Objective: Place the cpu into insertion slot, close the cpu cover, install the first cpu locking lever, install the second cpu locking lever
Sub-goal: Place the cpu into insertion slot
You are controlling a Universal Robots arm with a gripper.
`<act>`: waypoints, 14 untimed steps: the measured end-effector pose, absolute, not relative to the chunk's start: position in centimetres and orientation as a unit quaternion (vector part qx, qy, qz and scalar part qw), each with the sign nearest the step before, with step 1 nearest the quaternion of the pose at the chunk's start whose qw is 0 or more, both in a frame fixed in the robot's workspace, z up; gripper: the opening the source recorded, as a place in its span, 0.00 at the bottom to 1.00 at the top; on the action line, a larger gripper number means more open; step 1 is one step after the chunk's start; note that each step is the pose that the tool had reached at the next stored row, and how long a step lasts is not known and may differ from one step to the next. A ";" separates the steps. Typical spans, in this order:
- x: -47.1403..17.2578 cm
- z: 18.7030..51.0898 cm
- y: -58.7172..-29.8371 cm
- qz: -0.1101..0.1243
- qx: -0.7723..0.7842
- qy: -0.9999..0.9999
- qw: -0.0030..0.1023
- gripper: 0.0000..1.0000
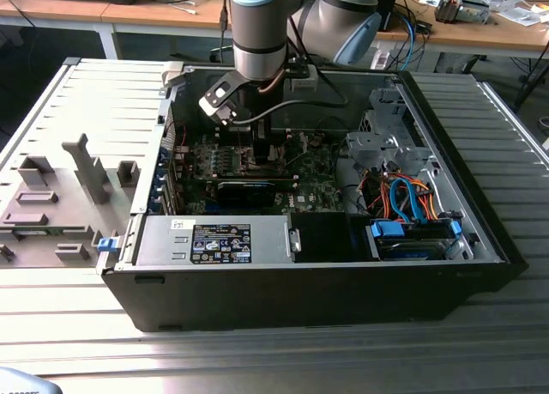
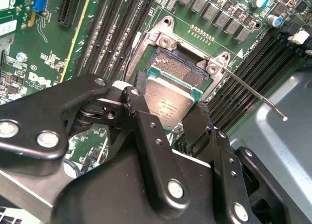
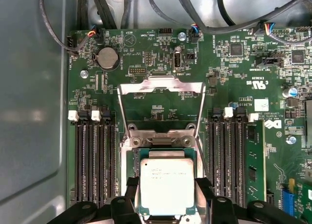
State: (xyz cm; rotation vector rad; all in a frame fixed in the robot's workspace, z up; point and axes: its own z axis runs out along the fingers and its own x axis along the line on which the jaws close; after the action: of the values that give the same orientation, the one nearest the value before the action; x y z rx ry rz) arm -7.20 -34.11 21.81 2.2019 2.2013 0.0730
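In both wrist views my gripper is shut on the cpu, a small square chip with a silver-grey top, one black finger on each side. The chip hangs just over the insertion slot, and part of the slot's dark pin field shows beyond its edge. The cpu cover, a thin silver frame with a window, is swung open past the slot. A thin wire locking lever sticks out unlatched beside the slot. In the exterior view the gripper is low inside the computer case.
Long black memory slots flank the socket on both sides. A coin battery and loose cables lie beyond the cover. The case holds a power supply and a drive bay with blue and orange cables. A grey fixture lies outside the case.
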 end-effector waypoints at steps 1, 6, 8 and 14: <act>-7.2 21.7 -34.1 0.023 0.707 0.707 0.014 0.54; -7.4 21.4 -33.9 0.023 0.705 0.708 0.014 0.54; -7.5 20.7 -33.9 0.023 0.703 0.710 0.014 0.54; -7.8 20.0 -33.9 0.023 0.704 0.710 0.014 0.54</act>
State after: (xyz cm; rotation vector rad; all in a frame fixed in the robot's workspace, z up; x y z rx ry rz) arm -7.79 -33.89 20.02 2.1913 2.2111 0.0725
